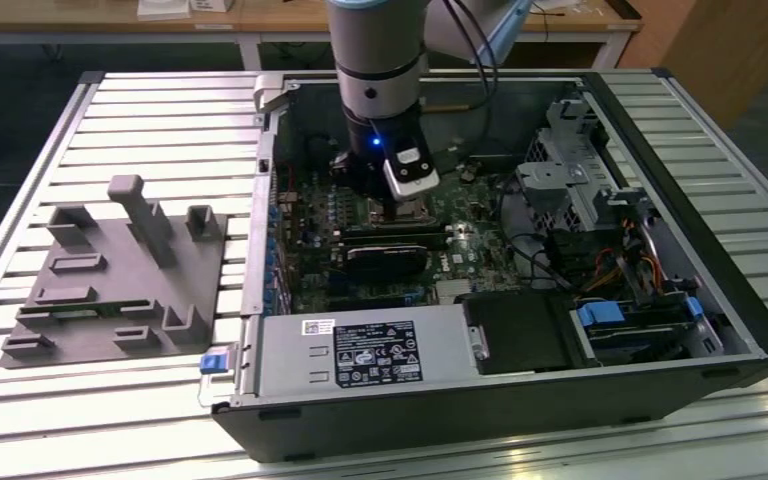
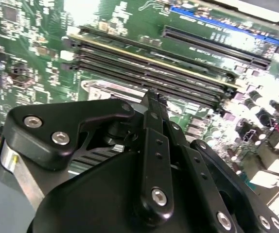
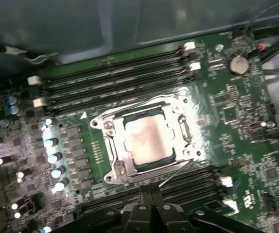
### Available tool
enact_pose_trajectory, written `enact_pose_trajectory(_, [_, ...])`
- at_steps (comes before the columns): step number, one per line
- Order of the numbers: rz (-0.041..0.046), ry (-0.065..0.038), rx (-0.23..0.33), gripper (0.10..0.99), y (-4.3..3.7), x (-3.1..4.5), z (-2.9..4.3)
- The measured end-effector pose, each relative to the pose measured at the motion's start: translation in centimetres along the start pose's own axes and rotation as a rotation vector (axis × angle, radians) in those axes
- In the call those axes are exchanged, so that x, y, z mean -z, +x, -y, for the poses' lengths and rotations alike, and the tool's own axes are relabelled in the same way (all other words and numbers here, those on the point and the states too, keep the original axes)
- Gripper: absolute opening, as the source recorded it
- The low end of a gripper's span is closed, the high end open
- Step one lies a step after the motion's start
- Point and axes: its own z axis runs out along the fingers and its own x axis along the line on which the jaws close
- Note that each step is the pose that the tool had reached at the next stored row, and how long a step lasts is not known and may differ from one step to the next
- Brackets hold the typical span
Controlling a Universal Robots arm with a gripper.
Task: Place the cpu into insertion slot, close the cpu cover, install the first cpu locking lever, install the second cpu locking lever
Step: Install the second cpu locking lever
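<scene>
1. The pale silvery-beige square cpu (image 3: 148, 142) is seen seated in the black, silver-rimmed insertion slot (image 3: 130, 127) on the green motherboard (image 3: 236, 126), in the first wrist view.
2. The thin silvery cpu cover (image 3: 147, 108) is judged to be lowered around the chip; a thin wire locking lever (image 3: 176, 173) appears unlatched.
3. The black end effector (image 3: 151, 195) is seen with its fingers drawn together, nothing held, just beside the socket's edge.
4. Risk: an off-centre push could let the lever slip off, scraping the nearby memory slots (image 3: 120, 80).

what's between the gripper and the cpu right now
In the first wrist view, the cpu cover's near edge and a thin lever lie between the gripper and the cpu.
</scene>
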Motion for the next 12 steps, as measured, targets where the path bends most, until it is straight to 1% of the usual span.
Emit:
enact_pose_trajectory(2, [-0.0015,-0.006,0.002,0.106,0.27,-0.18,0.25])
enact_pose_trajectory(4, [-0.0040,-0.013,0.004,0.106,0.43,-0.31,0.51])
enact_pose_trajectory(8, [-0.0123,-0.043,0.003,0.106,0.54,-0.41,0.92])
enact_pose_trajectory(9, [-0.0137,-0.048,0.003,0.106,0.54,-0.43,1.04])
enact_pose_trajectory(12, [-0.0164,-0.058,0.004,0.106,0.56,-0.51,1.46])
